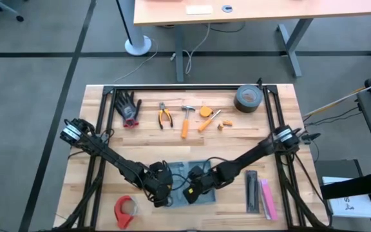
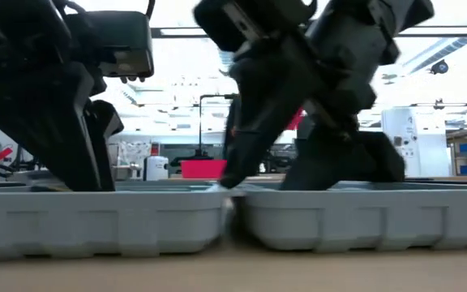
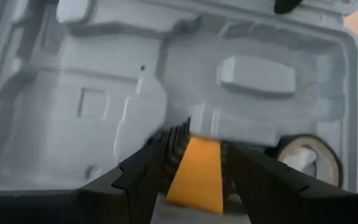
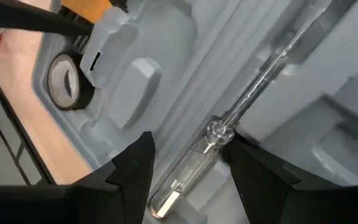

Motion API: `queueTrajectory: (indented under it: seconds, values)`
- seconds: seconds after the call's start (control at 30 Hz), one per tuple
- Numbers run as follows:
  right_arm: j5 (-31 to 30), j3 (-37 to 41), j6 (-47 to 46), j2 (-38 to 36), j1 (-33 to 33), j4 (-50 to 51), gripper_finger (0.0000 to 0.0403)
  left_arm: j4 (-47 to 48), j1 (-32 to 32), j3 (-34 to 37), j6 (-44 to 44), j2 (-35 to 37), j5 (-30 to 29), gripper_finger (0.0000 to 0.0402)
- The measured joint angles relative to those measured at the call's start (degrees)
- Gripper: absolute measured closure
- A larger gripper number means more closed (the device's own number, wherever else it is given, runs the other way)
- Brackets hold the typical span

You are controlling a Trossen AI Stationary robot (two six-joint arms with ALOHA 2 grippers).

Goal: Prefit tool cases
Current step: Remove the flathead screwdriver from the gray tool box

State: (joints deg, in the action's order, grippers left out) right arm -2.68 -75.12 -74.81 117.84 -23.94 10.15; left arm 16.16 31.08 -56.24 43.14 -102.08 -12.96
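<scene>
The tool case (image 1: 201,173) lies open near the table's front edge; the low view shows its two blue-grey halves (image 2: 96,219) side by side, grey moulded tray (image 3: 104,106) facing up. My left gripper (image 1: 161,191) is over its left part, shut on an orange tool (image 3: 197,168). My right gripper (image 1: 195,188) is over the middle, part open around a clear-handled screwdriver (image 4: 194,165). A black tape roll (image 3: 307,158) sits in a tray slot. My left gripper pinches the orange tool's sides (image 3: 191,155) between its two fingers, beside a black ribbed part. The fingers slant down from the table's left. Whether the tool rests on the tray, I cannot tell. My right gripper has the screwdriver's clear handle (image 4: 185,177) between its two fingers, lying slantwise across the gap. The fingers slant down from the table's right. The shaft (image 4: 272,62) runs toward the back, low along a groove of the tray; whether it touches the tray, I cannot tell.
Gloves (image 1: 129,108), pliers (image 1: 165,116), a hammer (image 1: 187,120), small orange parts (image 1: 206,113) and a grey tape roll (image 1: 248,98) lie along the far side. A red tape roll (image 1: 124,210) sits front left. Black and pink bars (image 1: 260,195) lie right of the case.
</scene>
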Motion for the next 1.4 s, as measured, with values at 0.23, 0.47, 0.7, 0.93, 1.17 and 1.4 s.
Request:
queueTrajectory:
  seconds: [0.23, 0.47, 0.7, 0.93, 1.17, 1.4]
  values:
    - [0.1, -3.1, 4.5, 0.3, 0.8, 4.6, 0.0217, -0.9, 0.6, 0.2, 0.0, -0.1, -2.0, 0.0214]
    - [-0.3, -3.1, 5.3, -0.3, 1.0, 6.9, 0.0232, -1.0, 0.8, 0.4, 0.4, -0.1, -2.2, 0.0208]
    - [-0.3, -3.1, 7.0, -0.7, 1.0, 9.0, 0.0257, -1.0, 0.8, 0.4, 0.4, -0.1, -2.0, 0.0211]
    - [-0.3, -3.1, 8.6, -1.6, 1.1, 11.2, 0.0283, -0.7, 0.8, 0.4, 0.5, -0.1, -1.6, 0.0214]
    - [-0.3, -3.1, 9.9, -2.2, 1.1, 11.6, 0.0323, -0.6, 0.8, 0.4, 0.5, 0.0, -1.5, 0.0207]
    - [-0.2, -3.2, 11.0, -2.5, 1.1, 11.2, 0.0377, -0.5, 0.8, 0.4, 0.2, 0.0, -1.4, 0.0214]
